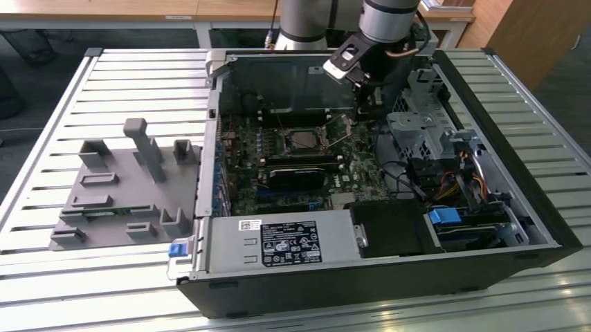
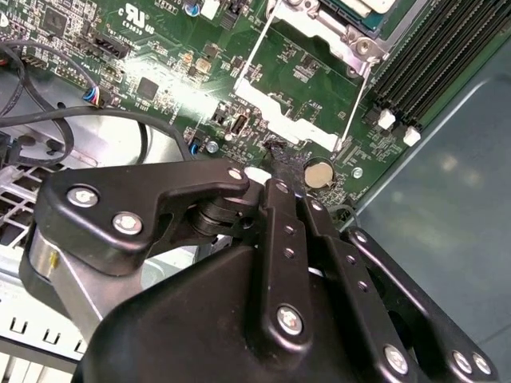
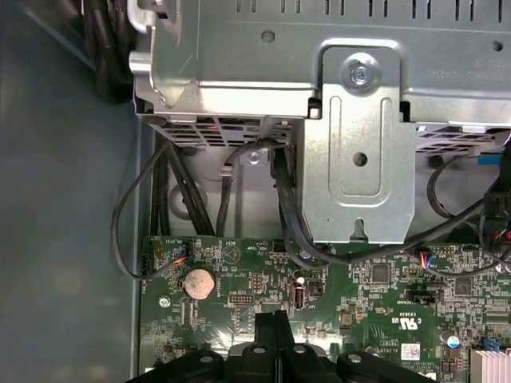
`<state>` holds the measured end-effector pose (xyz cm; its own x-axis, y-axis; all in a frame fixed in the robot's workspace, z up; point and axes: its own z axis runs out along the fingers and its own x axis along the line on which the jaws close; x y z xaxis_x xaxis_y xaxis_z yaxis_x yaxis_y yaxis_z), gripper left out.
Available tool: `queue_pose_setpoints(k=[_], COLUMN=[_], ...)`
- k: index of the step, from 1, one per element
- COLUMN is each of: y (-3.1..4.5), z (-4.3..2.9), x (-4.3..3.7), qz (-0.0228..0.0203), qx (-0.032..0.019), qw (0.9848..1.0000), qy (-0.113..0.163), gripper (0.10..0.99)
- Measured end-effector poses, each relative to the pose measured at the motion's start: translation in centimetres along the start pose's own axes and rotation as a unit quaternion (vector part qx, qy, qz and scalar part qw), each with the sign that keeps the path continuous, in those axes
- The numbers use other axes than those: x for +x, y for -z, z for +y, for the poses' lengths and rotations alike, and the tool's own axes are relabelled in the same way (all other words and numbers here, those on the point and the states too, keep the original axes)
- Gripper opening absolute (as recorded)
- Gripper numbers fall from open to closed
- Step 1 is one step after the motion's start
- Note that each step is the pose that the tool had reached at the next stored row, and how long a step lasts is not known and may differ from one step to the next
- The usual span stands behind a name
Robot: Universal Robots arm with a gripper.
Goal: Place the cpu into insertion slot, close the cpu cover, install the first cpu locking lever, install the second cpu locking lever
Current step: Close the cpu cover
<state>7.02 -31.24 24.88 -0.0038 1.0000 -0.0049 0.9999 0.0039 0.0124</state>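
In the exterior view an open computer case lies on a slatted table. The cpu (image 1: 303, 140), a silvery-beige square, sits in the insertion slot (image 1: 287, 131) on the green board. My gripper (image 1: 362, 105) hangs just to the exterior view's right of the slot, above the board. In the second wrist view the cpu cover (image 2: 275, 104), a thin silvery frame, stands tilted up off the slot, and green board shows through its cut-out. The gripper (image 2: 270, 163) is shut, its tips close to the cover's near edge. I cannot tell whether they touch it. In the first wrist view the fingertips (image 3: 270, 331) are pressed together.
A grey fixture tray (image 1: 120, 187) lies at the exterior view's left of the case. A labelled power supply (image 1: 277, 242) fills the case's near side. A metal drive cage (image 3: 359, 144) and black cables (image 3: 172, 199) crowd the gripper's side. Nearby are memory slots (image 2: 431, 56) and a coin battery (image 2: 319, 171).
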Motion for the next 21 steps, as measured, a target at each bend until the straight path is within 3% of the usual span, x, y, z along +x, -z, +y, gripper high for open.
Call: queue_pose_setpoints(k=[16,21], y=[-1.15,-1.19], z=[0.19,-0.69], x=[0.08,0.07], qz=[-0.0015,-0.002], qx=[0.003,0.003], qw=[1.0,1.0], qy=[0.0,0.0], gripper=[0.106,0.106])
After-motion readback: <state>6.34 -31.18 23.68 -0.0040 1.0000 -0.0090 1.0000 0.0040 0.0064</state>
